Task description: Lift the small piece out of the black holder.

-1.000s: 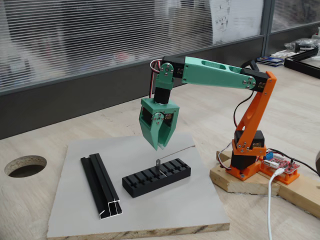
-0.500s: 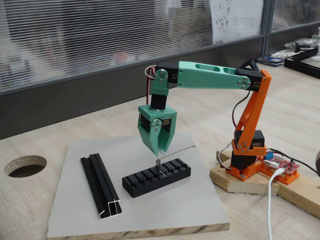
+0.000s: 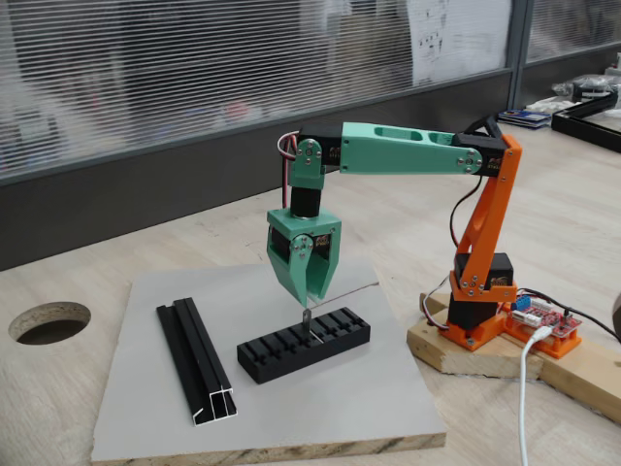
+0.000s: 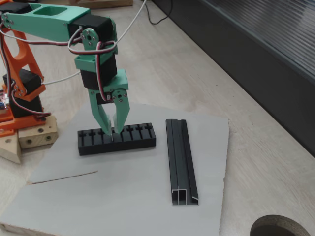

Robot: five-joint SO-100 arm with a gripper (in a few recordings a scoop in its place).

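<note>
The black holder (image 3: 304,347) (image 4: 118,139), a slotted block, lies on a grey board. The small piece (image 3: 307,322), a thin grey metal strip, stands upright in one of its middle slots. My green gripper (image 3: 308,300) (image 4: 112,129) points straight down right over the strip, its tips at the strip's upper end. Its fingers (image 4: 101,119) are narrowly open, one on each side of that slot, with the tips close to the holder's top. In that fixed view the strip shows below the fingers, but I cannot tell whether they touch it.
A long black channel rail (image 3: 197,359) (image 4: 181,160) lies beside the holder on the grey board (image 3: 369,408). A thin brownish cut runs in from the board's edge. The orange arm base (image 3: 480,311) stands on a wood block. A round hole (image 3: 49,321) is cut in the table.
The gripper has come down a little to the top of the upright strip. The strip and holder have not moved.
</note>
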